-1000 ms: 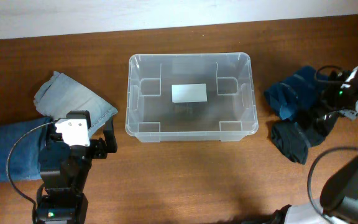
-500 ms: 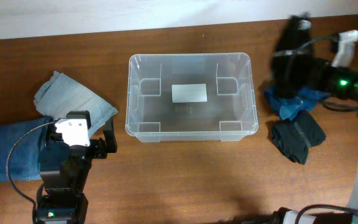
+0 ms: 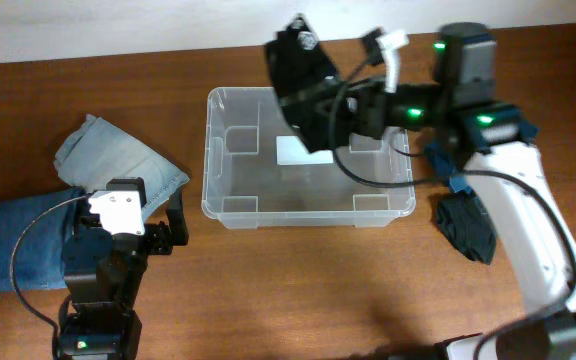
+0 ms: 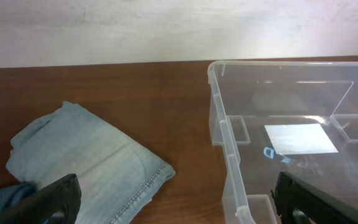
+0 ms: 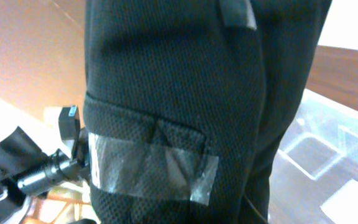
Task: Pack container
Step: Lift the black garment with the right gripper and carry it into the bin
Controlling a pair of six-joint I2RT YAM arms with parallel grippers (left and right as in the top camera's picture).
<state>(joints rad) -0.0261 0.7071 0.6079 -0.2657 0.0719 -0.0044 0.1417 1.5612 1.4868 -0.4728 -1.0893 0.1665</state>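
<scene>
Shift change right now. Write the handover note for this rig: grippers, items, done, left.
Right gripper: shut on a black mesh garment, held above the far rim of the container.
Left gripper: open, empty, beside the jeans.
Inside the container: only its white label.
Done: nothing packed yet.
Left: drop the garment in, then probably the jeans, the blue cloth and the black bundle lying on the table.
</scene>
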